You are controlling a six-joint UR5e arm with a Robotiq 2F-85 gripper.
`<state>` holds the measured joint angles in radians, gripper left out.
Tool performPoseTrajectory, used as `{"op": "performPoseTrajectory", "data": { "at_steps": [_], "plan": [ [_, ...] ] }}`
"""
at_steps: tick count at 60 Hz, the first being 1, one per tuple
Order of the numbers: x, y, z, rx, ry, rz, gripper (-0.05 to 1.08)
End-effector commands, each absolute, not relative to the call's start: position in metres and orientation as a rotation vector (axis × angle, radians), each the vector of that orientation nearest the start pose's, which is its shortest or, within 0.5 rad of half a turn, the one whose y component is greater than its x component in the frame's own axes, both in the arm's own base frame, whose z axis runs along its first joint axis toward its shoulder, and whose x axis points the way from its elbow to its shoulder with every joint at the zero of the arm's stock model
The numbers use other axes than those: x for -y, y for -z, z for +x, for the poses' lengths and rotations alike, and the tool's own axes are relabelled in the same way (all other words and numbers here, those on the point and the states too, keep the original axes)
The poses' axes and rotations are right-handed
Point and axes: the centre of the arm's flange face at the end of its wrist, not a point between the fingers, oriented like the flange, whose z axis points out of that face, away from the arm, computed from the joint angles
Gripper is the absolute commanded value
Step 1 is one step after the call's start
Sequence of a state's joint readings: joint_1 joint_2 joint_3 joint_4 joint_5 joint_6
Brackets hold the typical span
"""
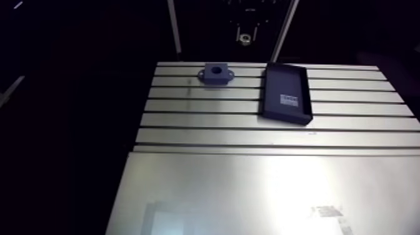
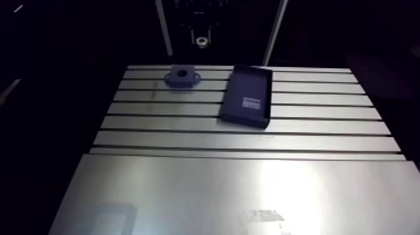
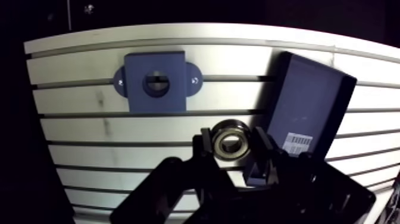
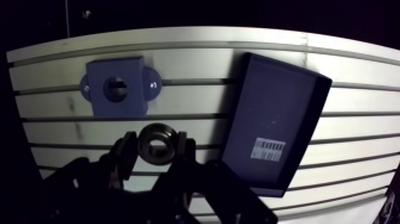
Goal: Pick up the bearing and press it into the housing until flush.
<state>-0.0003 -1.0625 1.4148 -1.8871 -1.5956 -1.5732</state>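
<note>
In the wrist view my gripper [image 3: 231, 143] is shut on the bearing [image 3: 231, 141], a steel ring with a dark bore, held clear above the slotted table. The blue housing [image 3: 156, 81], a square block with a round bore and two side ears, lies ahead of the fingers and a little to one side. In the arm view the housing [image 1: 216, 73] sits near the table's far edge, and the gripper with the bearing [image 1: 245, 39] hangs small and dark above and behind it.
A dark rectangular tray [image 1: 287, 94] with a white label lies on the slotted table [image 1: 206, 122] beside the housing; in the wrist view the tray [image 4: 275, 125] is close beside the gripper. A smooth metal plate [image 1: 262, 194] covers the table's near part.
</note>
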Motion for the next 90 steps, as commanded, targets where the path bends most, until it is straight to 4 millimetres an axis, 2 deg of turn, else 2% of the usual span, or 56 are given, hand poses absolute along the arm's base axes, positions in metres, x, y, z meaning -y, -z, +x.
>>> {"op": "performPoseTrajectory", "data": {
  "at_steps": [1,7,15,56,90],
  "plan": [
    [0.165,-0.288,-0.685,-3.114,-0.041,-0.045,0.74],
    [0.178,-0.281,-0.691,-3.120,-0.041,-0.079,0.74],
    [0.185,-0.270,-0.697,-3.114,-0.039,-0.094,0.75],
    [0.188,-0.227,-0.704,-3.089,-0.038,-0.113,0.76],
    [0.200,-0.215,-0.695,-3.070,-0.044,-0.165,0.76]
  ]
}}
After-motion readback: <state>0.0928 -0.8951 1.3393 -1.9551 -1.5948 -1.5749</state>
